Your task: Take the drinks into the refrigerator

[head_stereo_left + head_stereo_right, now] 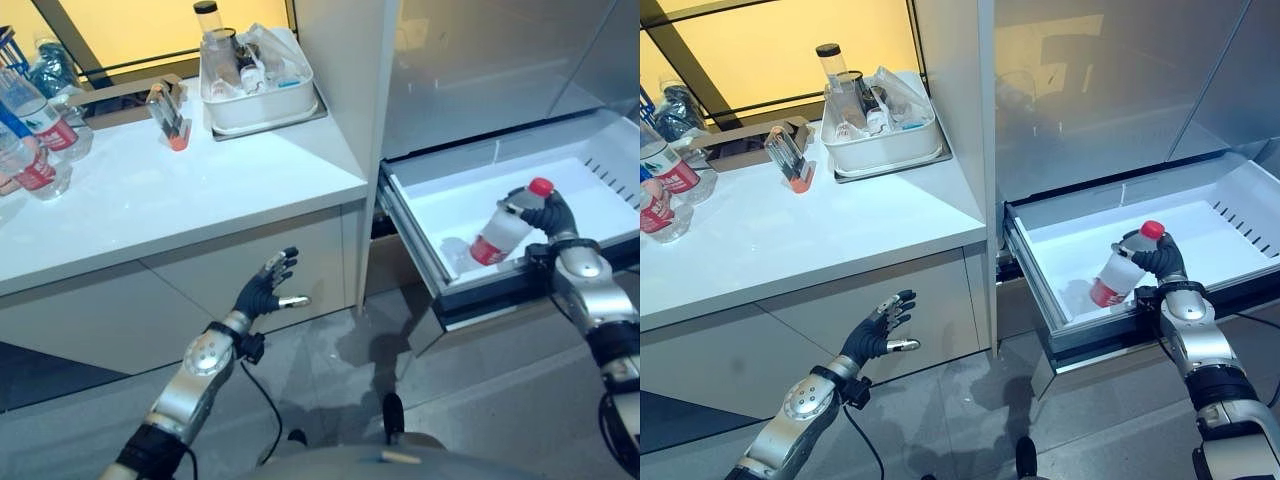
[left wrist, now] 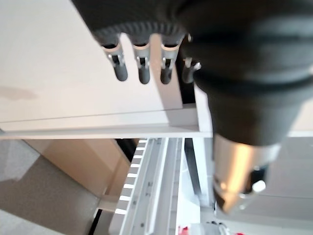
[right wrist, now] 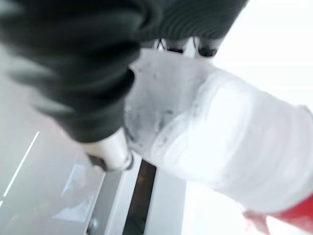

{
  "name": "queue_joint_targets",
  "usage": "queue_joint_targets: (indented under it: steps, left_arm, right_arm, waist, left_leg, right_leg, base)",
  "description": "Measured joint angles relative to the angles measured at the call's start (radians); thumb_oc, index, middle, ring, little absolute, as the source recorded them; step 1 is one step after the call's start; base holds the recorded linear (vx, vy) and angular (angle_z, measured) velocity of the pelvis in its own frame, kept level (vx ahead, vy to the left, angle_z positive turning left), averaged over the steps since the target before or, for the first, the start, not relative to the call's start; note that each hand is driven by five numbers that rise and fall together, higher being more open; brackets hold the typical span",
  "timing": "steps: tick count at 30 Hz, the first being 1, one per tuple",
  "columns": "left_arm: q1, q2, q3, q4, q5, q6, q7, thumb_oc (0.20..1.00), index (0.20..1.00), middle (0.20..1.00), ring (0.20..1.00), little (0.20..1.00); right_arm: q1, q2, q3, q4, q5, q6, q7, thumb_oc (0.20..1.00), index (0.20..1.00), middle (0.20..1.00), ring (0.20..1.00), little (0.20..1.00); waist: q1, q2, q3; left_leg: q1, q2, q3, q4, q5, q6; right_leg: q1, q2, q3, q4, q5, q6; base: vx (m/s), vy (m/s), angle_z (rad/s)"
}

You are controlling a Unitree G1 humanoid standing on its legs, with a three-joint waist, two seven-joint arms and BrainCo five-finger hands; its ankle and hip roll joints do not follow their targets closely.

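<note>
A clear drink bottle (image 1: pixel 503 233) with a red cap and red label leans tilted inside the open white refrigerator drawer (image 1: pixel 445 205). Its base is down near the drawer's front wall. My right hand (image 1: pixel 553 214) is curled round the bottle's upper part, just below the cap. The right wrist view shows the clear bottle (image 3: pixel 220 137) pressed against the palm. More bottles (image 1: pixel 38 125) with red labels stand at the left end of the white counter (image 1: pixel 200 190). My left hand (image 1: pixel 264 291) hovers open and empty in front of the cabinet below the counter, its fingers (image 2: pixel 142 68) straight.
A white tub (image 1: pixel 262 95) full of containers stands at the back of the counter beside the refrigerator's side wall (image 1: pixel 345 90). A small rack with an orange base (image 1: pixel 170 118) stands left of it. The drawer juts out over the grey floor.
</note>
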Motion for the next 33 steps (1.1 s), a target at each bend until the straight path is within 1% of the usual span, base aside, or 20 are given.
queue_joint_targets:
  steps: [4,7,8,9,12,13,15,17,18,19,20,21,22,23,24,25,28,29,31,33]
  left_arm:
    - [-0.001,0.023,-0.018,-0.016,-0.016,0.000,-0.005,1.000,1.000,1.000,1.000,1.000]
    - [-0.009,0.048,-0.036,-0.037,-0.016,-0.001,-0.005,1.000,1.000,1.000,1.000,1.000]
    - [-0.011,0.050,-0.036,-0.050,-0.016,-0.002,-0.003,1.000,1.000,1.000,1.000,1.000]
    - [-0.017,0.053,-0.036,-0.062,-0.015,-0.008,-0.001,1.000,1.000,1.000,1.000,1.000]
    - [-0.046,0.076,-0.056,-0.064,-0.015,-0.024,0.007,1.000,1.000,1.000,1.000,1.000]
    - [-0.052,0.075,-0.058,-0.064,-0.015,-0.024,0.007,1.000,1.000,1.000,1.000,1.000]
    - [-0.054,0.075,-0.073,-0.064,-0.015,-0.029,0.017,1.000,1.000,1.000,1.000,1.000]
    - [-0.054,0.074,-0.078,-0.063,-0.014,-0.033,0.024,1.000,1.000,1.000,1.000,1.000]
    - [-0.064,0.074,-0.082,-0.063,-0.013,-0.033,0.028,1.000,1.000,1.000,1.000,1.000]
    - [-0.067,0.073,-0.083,-0.063,-0.013,-0.033,0.028,1.000,1.000,1.000,1.000,1.000]
    - [-0.066,0.074,-0.083,-0.063,-0.012,-0.040,0.037,1.000,1.000,1.000,1.000,1.000]
    - [-0.071,0.074,-0.086,-0.063,-0.011,-0.041,0.041,1.000,1.000,1.000,1.000,1.000]
    - [-0.075,0.072,-0.089,-0.063,-0.011,-0.043,0.046,1.000,1.000,1.000,1.000,1.000]
    - [-0.076,0.071,-0.091,-0.063,-0.010,-0.043,0.049,1.000,1.000,1.000,1.000,1.000]
    - [-0.074,0.057,-0.095,-0.063,-0.009,-0.046,0.057,1.000,1.000,1.000,1.000,1.000]
    - [-0.080,0.048,-0.096,-0.055,-0.004,-0.047,0.066,1.000,1.000,1.000,1.000,1.000]
    - [-0.103,0.015,-0.118,-0.055,0.024,-0.048,0.085,1.000,1.000,1.000,1.000,1.000]
    - [-0.112,0.010,-0.118,-0.055,0.025,-0.048,0.088,1.000,1.000,1.000,1.000,1.000]
    - [-0.117,0.008,-0.112,-0.055,0.024,-0.049,0.104,1.000,1.000,1.000,1.000,1.000]
    - [-0.117,-0.002,-0.111,-0.054,0.025,-0.049,0.122,1.000,1.000,1.000,1.000,1.000]
  right_arm:
    - [-0.063,0.000,0.016,0.096,-0.055,0.007,0.000,0.200,0.200,0.200,0.200,0.200]
    - [-0.108,0.010,0.034,0.146,-0.149,0.008,-0.014,0.200,0.200,0.200,0.200,0.200]
    - [-0.120,0.015,0.049,0.172,-0.184,0.007,-0.021,0.200,0.200,0.200,0.200,0.200]
    - [-0.137,0.024,0.061,0.209,-0.219,0.001,-0.028,0.200,0.200,0.200,0.200,0.200]
    - [-0.222,0.044,0.152,0.282,-0.332,0.007,-0.026,0.200,0.200,0.200,0.200,0.200]
    - [-0.231,0.041,0.163,0.293,-0.357,0.007,-0.025,0.200,0.200,0.200,0.200,0.200]
    - [-0.247,0.061,0.231,0.310,-0.450,0.014,0.004,0.200,0.200,0.200,0.200,0.200]
    - [-0.299,0.078,0.285,0.361,-0.521,0.013,0.007,0.200,0.200,0.200,0.200,0.200]
    - [-0.329,0.084,0.310,0.396,-0.558,0.014,0.000,0.200,0.200,0.200,0.200,0.200]
    - [-0.330,0.095,0.315,0.403,-0.570,0.014,-0.001,0.200,0.200,0.200,0.200,0.200]
    - [-0.346,0.116,0.376,0.424,-0.629,0.016,0.002,0.200,0.200,0.200,0.200,0.200]
    - [-0.359,0.120,0.412,0.438,-0.664,0.016,0.009,0.200,0.200,0.200,0.200,0.200]
    - [-0.360,0.147,0.437,0.454,-0.715,0.019,0.024,0.200,0.200,0.200,0.200,0.200]
    - [-0.361,0.157,0.436,0.459,-0.725,0.029,0.015,0.200,0.200,0.200,0.200,0.200]
    - [-0.378,0.171,0.433,0.482,-0.736,0.045,0.007,0.200,0.200,0.200,0.200,0.200]
    - [-0.396,0.180,0.437,0.510,-0.754,0.063,-0.001,0.200,0.200,0.200,0.200,0.200]
    - [-0.410,0.194,0.499,0.548,-0.834,0.116,-0.008,0.200,0.200,0.200,0.200,0.200]
    - [-0.408,0.203,0.525,0.572,-0.865,0.130,-0.005,0.200,0.200,0.200,0.200,0.200]
    - [-0.403,0.202,0.546,0.589,-0.917,0.140,-0.005,0.200,0.200,0.200,0.200,0.200]
    - [-0.391,0.208,0.569,0.563,-0.970,0.141,-0.001,0.200,0.200,0.200,0.200,0.200]
  waist:
    - [0.001,-0.006,0.004]
    - [0.005,-0.009,0.009]
    - [0.010,-0.009,0.010]
    - [0.027,-0.012,0.013]
    - [0.031,-0.021,0.038]
    - [0.029,-0.023,0.044]
    - [0.044,-0.021,0.059]
    - [0.053,-0.030,0.065]
    - [0.050,-0.037,0.073]
    - [0.055,-0.036,0.077]
    - [0.063,-0.036,0.078]
    - [0.055,-0.037,0.079]
    - [0.068,-0.035,0.085]
    - [0.061,-0.033,0.087]
    - [0.072,-0.023,0.097]
    - [0.067,-0.030,0.098]
    - [0.079,-0.029,0.113]
    - [0.083,-0.023,0.121]
    - [0.078,-0.019,0.130]
    - [0.061,-0.017,0.131]
  left_leg:
    - [-0.011,-0.004,-0.007,0.000,0.003,0.003]
    - [-0.034,-0.006,-0.021,0.001,0.008,0.003]
    - [-0.043,-0.005,-0.023,0.001,0.009,0.003]
    - [-0.061,-0.005,-0.024,0.001,0.011,0.001]
    - [-0.079,-0.004,-0.032,0.009,0.015,-0.002]
    - [-0.079,-0.004,-0.035,0.010,0.016,-0.002]
    - [-0.102,-0.002,-0.046,0.012,0.017,-0.004]
    - [-0.120,-0.002,-0.051,0.015,0.020,-0.006]
    - [-0.121,-0.002,-0.051,0.016,0.021,-0.007]
    - [-0.123,-0.002,-0.053,0.016,0.022,-0.007]
    - [-0.133,-0.002,-0.059,0.017,0.022,-0.007]
    - [-0.134,-0.003,-0.060,0.018,0.022,-0.007]
    - [-0.141,-0.003,-0.066,0.022,0.022,-0.007]
    - [-0.146,-0.004,-0.072,0.023,0.022,-0.007]
    - [-0.166,-0.006,-0.079,0.027,0.022,-0.007]
    - [-0.168,-0.009,-0.079,0.031,0.022,-0.007]
    - [-0.188,-0.010,-0.089,0.035,0.024,-0.007]
    - [-0.190,-0.010,-0.093,0.035,0.025,-0.008]
    - [-0.196,-0.010,-0.099,0.035,0.025,-0.008]
    - [-0.202,-0.010,-0.102,0.032,0.025,-0.008]
  right_leg:
    - [-0.010,-0.007,-0.011,0.000,0.000,0.002]
    - [-0.031,-0.008,-0.016,0.005,0.011,-0.003]
    - [-0.037,-0.008,-0.020,0.005,0.011,-0.003]
    - [-0.049,-0.008,-0.021,0.005,0.012,-0.004]
    - [-0.064,-0.009,-0.031,0.005,0.017,-0.006]
    - [-0.064,-0.009,-0.034,0.005,0.017,-0.006]
    - [-0.075,-0.009,-0.040,0.005,0.016,-0.007]
    - [-0.092,-0.009,-0.043,0.005,0.018,-0.009]
    - [-0.097,-0.008,-0.043,0.005,0.021,-0.012]
    - [-0.097,-0.008,-0.044,0.005,0.021,-0.012]
    - [-0.102,-0.011,-0.052,0.005,0.019,-0.011]
    - [-0.104,-0.011,-0.053,0.005,0.019,-0.011]
    - [-0.105,-0.013,-0.059,0.005,0.019,-0.010]
    - [-0.107,-0.014,-0.065,0.005,0.018,-0.010]
    - [-0.114,-0.018,-0.071,0.006,0.018,-0.010]
    - [-0.123,-0.020,-0.071,0.006,0.019,-0.010]
    - [-0.134,-0.023,-0.079,0.006,0.020,-0.010]
    - [-0.135,-0.023,-0.083,0.006,0.019,-0.010]
    - [-0.139,-0.023,-0.086,0.006,0.019,-0.010]
    - [-0.138,-0.024,-0.089,0.006,0.016,-0.009]
  base:
    - [-0.09,-0.010,0.09]
    - [-0.08,-0.009,0.08]
    - [-0.11,-0.002,0.05]
    - [-0.13,-0.003,0.03]
    - [-0.07,-0.008,0.07]
    - [-0.08,0.003,0.15]
    - [-0.09,0.010,0.09]
    - [-0.06,0.011,0.05]
    - [-0.05,0.013,0.02]
    - [-0.05,0.013,0.08]
    - [-0.04,0.010,0.10]
    - [-0.03,0.008,0.14]
    - [-0.09,0.020,0.12]
    - [-0.08,0.022,0.18]
    - [-0.09,0.022,0.13]
    - [-0.06,0.016,0.11]
    - [-0.04,0.012,0.07]
    - [-0.04,-0.001,0.08]
    - [-0.03,-0.004,0.04]
    - [-0.04,0.012,0.01]
